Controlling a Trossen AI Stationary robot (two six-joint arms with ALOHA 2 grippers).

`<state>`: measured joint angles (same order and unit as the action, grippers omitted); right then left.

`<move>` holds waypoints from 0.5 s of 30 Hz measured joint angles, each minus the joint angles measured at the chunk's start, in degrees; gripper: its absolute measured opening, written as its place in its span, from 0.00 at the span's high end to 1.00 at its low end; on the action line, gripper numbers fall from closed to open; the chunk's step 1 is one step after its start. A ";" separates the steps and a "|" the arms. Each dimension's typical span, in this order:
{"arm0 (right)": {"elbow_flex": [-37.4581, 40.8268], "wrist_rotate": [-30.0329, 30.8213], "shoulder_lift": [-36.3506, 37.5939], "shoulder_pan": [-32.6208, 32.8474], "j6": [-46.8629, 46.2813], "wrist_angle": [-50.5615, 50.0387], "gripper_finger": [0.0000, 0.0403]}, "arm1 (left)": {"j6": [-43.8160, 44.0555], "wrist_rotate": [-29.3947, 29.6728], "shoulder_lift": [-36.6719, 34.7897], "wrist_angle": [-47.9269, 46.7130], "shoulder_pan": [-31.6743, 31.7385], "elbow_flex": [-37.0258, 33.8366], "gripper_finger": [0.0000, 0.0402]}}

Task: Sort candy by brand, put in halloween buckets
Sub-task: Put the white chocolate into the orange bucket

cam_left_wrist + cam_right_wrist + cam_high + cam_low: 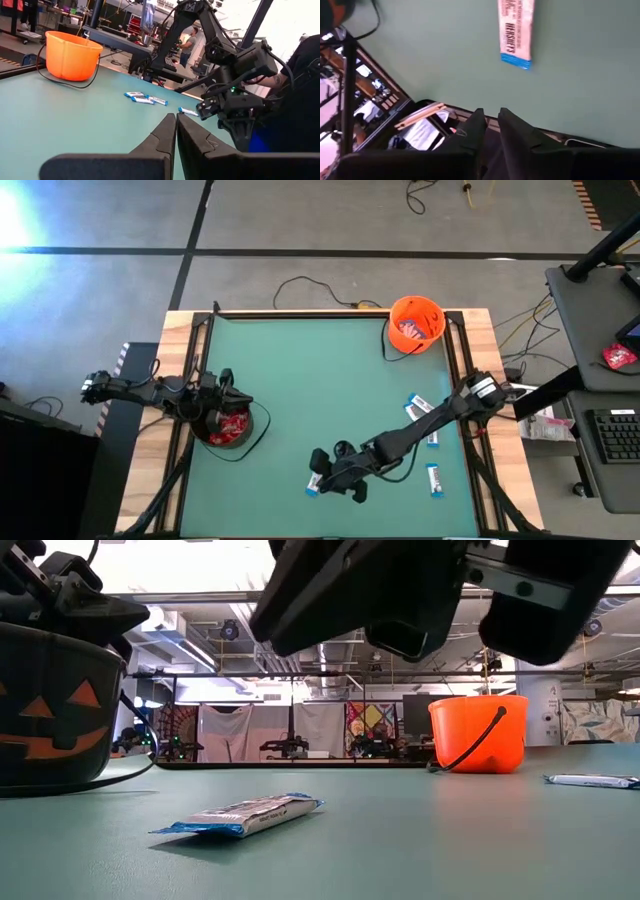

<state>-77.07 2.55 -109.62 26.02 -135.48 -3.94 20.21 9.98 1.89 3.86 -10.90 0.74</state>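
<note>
Overhead, the orange bucket (416,323) is seen at the far right corner of the green table (310,390), with white-and-blue bars visible inside it. The black bucket (228,425) stands at the left side, holding red packets, and the left gripper (222,398) is held over its rim. The right gripper (335,472) is reached across to the near middle, just beside a white-and-blue bar (315,481) lying on the mat. Four more bars lie on the right: three close together (416,407), one further toward the near right (435,479).

From table level, the black bucket (55,705) with its orange pumpkin face is seen at the left and the orange bucket (478,732) far to the right; what they hold cannot be seen from here. One bar (243,816) lies flat in the near middle, under the dark bulk of the right arm, and another (590,780) lies at the right edge.

Past the left wrist, that gripper's fingers (165,137) are seen pressed together, holding nothing. The orange bucket (71,55) and several bars (145,98) lie beyond.

Past the right wrist, the fingers (470,132) are drawn almost together with only a thin gap, nothing between them; the bar (515,31) lies apart from them on the mat.
</note>
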 joint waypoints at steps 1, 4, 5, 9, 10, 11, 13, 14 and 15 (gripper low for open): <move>0.14 0.00 0.00 0.00 0.00 -0.06 0.90 | 0.01 0.00 0.00 0.00 0.00 0.01 1.00; 0.36 0.02 -0.50 -0.02 0.02 -0.03 0.95 | 0.00 0.00 0.00 0.00 0.00 0.02 1.00; 0.36 0.00 -0.80 -0.02 0.02 -0.16 0.96 | 0.02 0.00 0.00 0.00 0.00 0.02 1.00; 0.45 -3.10 -2.85 -0.02 -0.23 -0.14 0.98 | 0.01 0.00 0.00 0.00 0.00 0.00 1.00; 0.47 -3.12 -3.15 -0.02 -0.24 -0.14 0.98 | 0.00 0.00 0.04 0.00 0.00 0.00 1.00; 0.49 -2.71 -3.41 0.00 -0.20 -0.18 0.98 | 0.00 0.00 0.03 -0.01 0.00 0.02 1.00; 0.49 -1.94 -3.82 -0.02 0.00 0.10 0.98 | 0.00 0.00 0.03 0.00 0.00 0.01 1.00; 0.49 -1.23 -3.82 -0.12 0.16 -0.05 0.98 | 0.00 0.00 0.03 -0.02 0.00 0.01 1.00; 0.49 -0.57 -3.84 -0.16 0.30 -0.01 0.98 | 0.00 0.00 0.03 -0.02 0.00 0.01 1.00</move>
<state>-76.58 1.98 -113.46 25.86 -135.17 -3.95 20.21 9.98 1.91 3.84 -10.90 0.74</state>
